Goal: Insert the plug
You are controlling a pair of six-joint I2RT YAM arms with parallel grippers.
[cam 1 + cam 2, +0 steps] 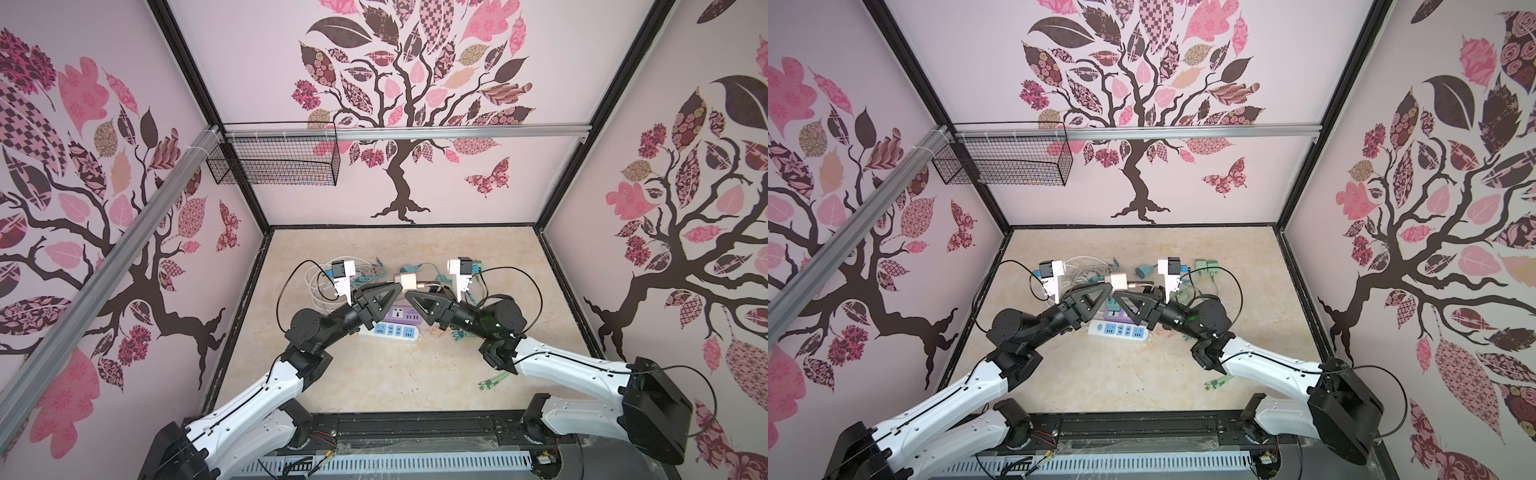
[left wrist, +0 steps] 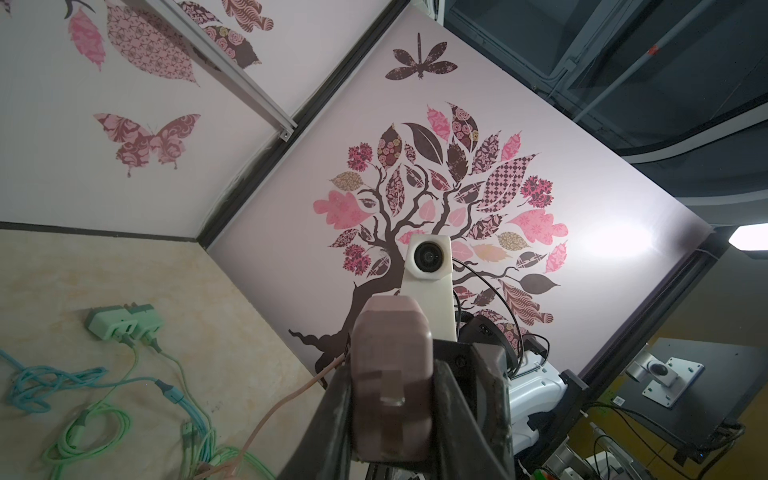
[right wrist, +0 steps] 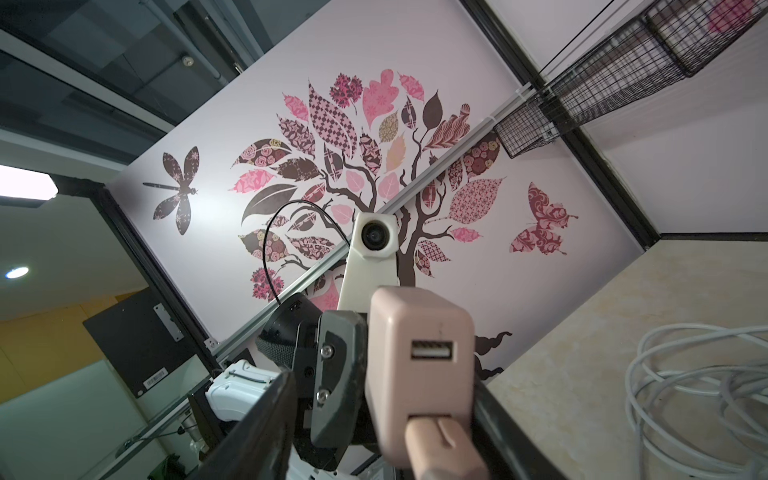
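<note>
Watching from above, I see both arms meet over the middle of the bench (image 1: 374, 382). My left gripper (image 2: 390, 399) pinches a pink charger (image 1: 408, 281), held up in the air. The pink plug (image 3: 440, 449) sits in the charger's lower port. My right gripper (image 3: 380, 428) has its jaws spread around the plug, one finger clearly off it. A white power strip (image 1: 395, 332) lies on the bench below them.

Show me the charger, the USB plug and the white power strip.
charger (image 3: 419, 382): right wrist view, face between its ports.
USB plug (image 3: 442, 451): right wrist view, its pink body.
white power strip (image 1: 392, 332): in a top view, blue socket panel.
</note>
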